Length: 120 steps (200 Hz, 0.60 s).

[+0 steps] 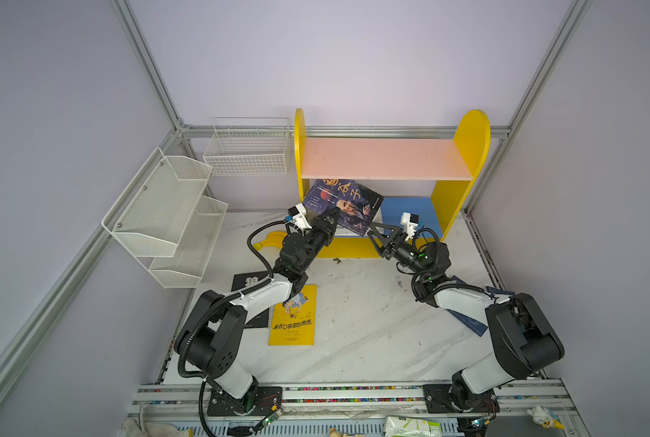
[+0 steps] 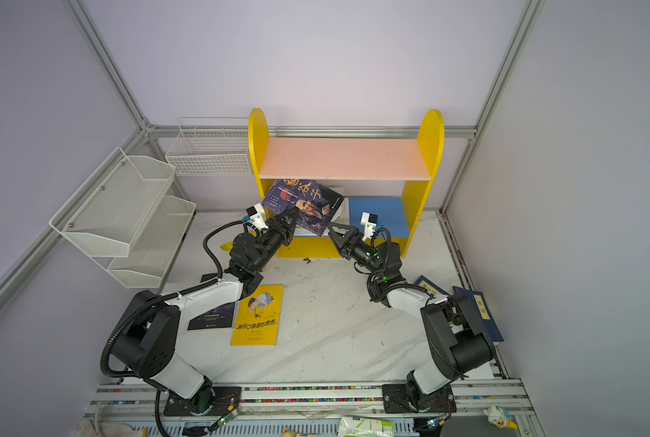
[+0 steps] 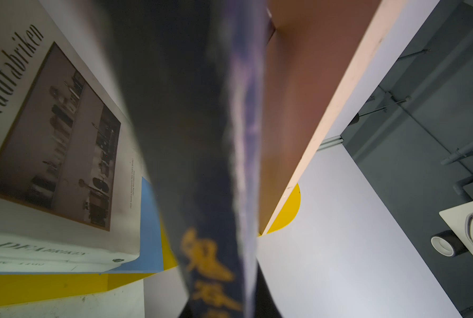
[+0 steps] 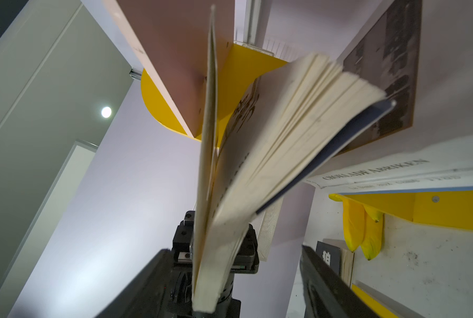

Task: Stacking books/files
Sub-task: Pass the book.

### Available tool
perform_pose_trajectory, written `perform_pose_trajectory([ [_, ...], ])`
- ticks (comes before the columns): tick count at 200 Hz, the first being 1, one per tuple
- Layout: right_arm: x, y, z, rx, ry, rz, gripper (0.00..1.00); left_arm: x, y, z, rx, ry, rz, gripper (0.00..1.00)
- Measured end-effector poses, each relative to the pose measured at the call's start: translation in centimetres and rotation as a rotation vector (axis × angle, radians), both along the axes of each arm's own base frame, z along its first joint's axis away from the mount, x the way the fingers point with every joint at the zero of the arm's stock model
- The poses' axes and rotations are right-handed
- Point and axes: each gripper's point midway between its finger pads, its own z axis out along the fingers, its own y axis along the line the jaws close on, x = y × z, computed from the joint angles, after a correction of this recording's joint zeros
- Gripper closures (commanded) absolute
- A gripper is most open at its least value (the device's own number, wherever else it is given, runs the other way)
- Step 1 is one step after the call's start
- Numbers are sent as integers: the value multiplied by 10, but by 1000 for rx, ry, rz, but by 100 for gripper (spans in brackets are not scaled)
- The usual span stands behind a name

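Dark old-man portrait-cover book (image 1: 344,204) held tilted before the yellow wooden shelf unit (image 1: 463,151)
The left end effector (image 1: 333,216) is clamped on the book at the unit's lower opening; the right end effector (image 1: 377,231), fingers (image 4: 147,289) apart, sits just beside it. Only the right wrist view shows the pages (image 4: 298,132) fanning loose. Both wrist views show the large white photo-cover book (image 3: 59,137) flat on the unit's blue lower board (image 3: 150,220); both top views mostly hide it.

walls (image 1: 353,56): pale lilac | tabletop (image 1: 372,321): white marble | shelf (image 1: 384,159): yellow sides, pink board | mesh racks (image 1: 164,204): white
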Motion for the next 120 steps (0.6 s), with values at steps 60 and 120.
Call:
perform_pose_trajectory([
  [60, 21, 7, -9, 38, -5, -20, 27, 2, 2, -2, 0, 11, 36, 99],
  [120, 32, 8, 9, 32, -42, -57, 61, 2, -3, -12, 26, 45, 50, 99],
])
